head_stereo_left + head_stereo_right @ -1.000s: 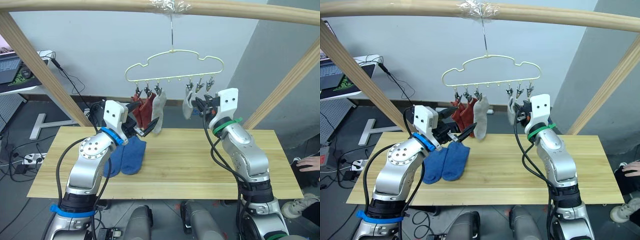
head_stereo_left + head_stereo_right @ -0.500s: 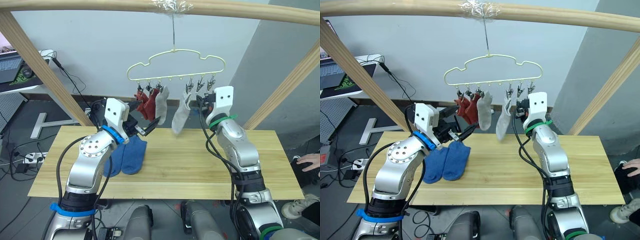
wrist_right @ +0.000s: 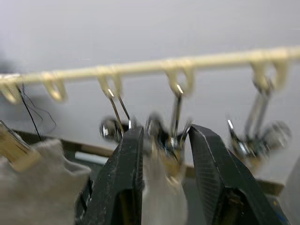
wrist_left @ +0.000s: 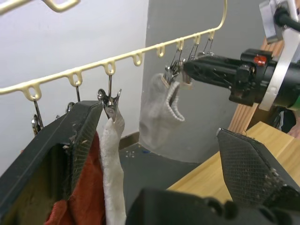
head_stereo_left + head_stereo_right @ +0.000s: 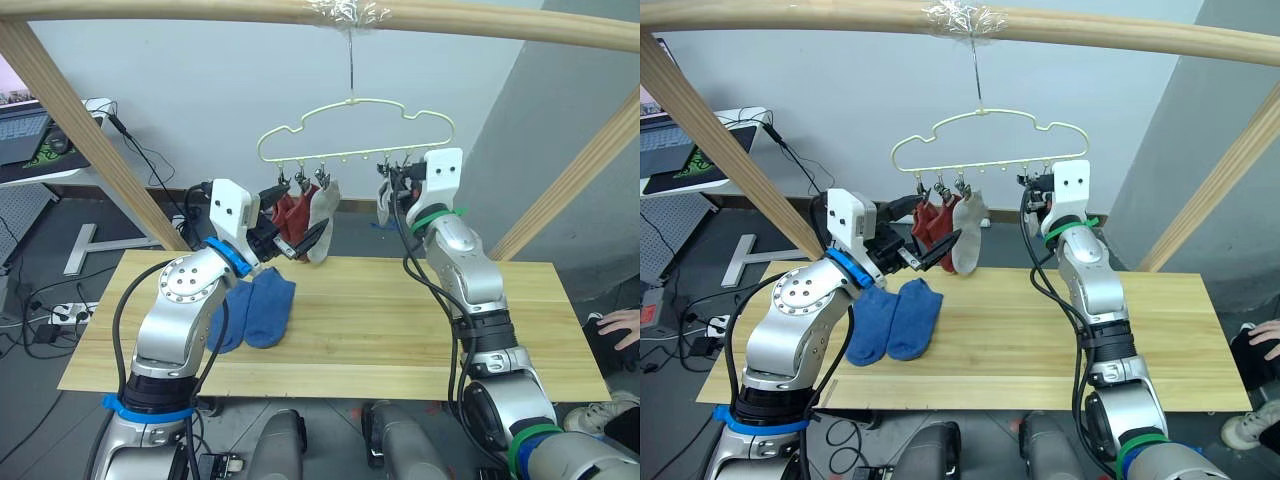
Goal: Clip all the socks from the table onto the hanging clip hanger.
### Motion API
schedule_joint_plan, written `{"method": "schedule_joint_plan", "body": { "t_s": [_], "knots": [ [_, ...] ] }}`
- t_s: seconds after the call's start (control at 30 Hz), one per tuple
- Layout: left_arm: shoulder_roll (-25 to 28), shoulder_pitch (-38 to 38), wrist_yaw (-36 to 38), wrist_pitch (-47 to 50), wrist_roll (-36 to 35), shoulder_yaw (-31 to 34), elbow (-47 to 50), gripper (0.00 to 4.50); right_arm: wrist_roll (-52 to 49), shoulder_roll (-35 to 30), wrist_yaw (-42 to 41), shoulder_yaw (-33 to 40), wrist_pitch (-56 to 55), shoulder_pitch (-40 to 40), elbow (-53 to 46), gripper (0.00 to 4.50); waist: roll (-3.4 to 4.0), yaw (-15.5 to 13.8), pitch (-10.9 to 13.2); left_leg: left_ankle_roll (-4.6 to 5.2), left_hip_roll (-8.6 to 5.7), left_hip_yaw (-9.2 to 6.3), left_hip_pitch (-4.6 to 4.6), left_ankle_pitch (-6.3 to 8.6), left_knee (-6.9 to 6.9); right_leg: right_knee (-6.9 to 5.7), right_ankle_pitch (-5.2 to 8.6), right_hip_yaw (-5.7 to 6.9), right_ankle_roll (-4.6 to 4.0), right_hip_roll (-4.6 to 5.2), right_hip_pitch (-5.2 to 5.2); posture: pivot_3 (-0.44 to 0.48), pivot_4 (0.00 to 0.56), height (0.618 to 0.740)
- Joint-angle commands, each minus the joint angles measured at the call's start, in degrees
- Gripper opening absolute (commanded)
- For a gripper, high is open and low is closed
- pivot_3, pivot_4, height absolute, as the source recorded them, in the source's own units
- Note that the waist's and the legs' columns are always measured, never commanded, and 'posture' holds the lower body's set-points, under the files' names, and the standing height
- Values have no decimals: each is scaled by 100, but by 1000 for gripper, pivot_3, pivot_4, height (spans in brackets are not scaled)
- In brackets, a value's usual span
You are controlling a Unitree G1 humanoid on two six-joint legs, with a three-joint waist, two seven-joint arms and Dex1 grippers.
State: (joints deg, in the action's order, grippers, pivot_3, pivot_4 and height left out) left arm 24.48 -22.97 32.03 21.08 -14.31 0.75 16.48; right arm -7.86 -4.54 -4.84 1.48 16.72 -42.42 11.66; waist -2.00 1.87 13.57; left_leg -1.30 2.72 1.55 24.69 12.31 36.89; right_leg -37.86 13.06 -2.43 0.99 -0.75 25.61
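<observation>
Since a moment ago the right gripper [image 5: 385,195] has moved level to the bar of the clip hanger [image 5: 355,125] near the top middle of the picture, and the grey sock [image 4: 161,112] it carried, which swung loose below, now sits bunched up at a clip [image 3: 174,136], with the black fingers [image 3: 124,173] a little apart on both sides of it. The left gripper [image 5: 300,240] is wide open in the middle left, beside two red socks [image 5: 288,213] and another grey sock [image 5: 320,212] hanging from clips. Two blue socks [image 5: 255,310] lie flat on the table [image 5: 380,340] in the lower left.
</observation>
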Motion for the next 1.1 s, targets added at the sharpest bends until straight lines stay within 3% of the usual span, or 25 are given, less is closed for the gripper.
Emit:
{"method": "schedule_joint_plan", "body": {
  "t_s": [0.03, 1.1],
  "knots": [
    [17, -80, -13, -19, -85, 54, 307, 4500, -1, 39, -27, 47, -140, -96, -68, 1529, 0, -2, 0, 0, 0, 0, 0, 0, 0, 0, 0, -1, 0, 0, 0, 31, 227, 740],
    [-20, -389, -26, 133, -312, -7, 466, 4500, 35, 51, -67, 77, -431, -415, 535, 1529, 0, -7, 0, -1, -1, 0, 0, 0, 6, -8, -1, -2, -1, 1, 0, 45, 216, 740]
  ]
}}
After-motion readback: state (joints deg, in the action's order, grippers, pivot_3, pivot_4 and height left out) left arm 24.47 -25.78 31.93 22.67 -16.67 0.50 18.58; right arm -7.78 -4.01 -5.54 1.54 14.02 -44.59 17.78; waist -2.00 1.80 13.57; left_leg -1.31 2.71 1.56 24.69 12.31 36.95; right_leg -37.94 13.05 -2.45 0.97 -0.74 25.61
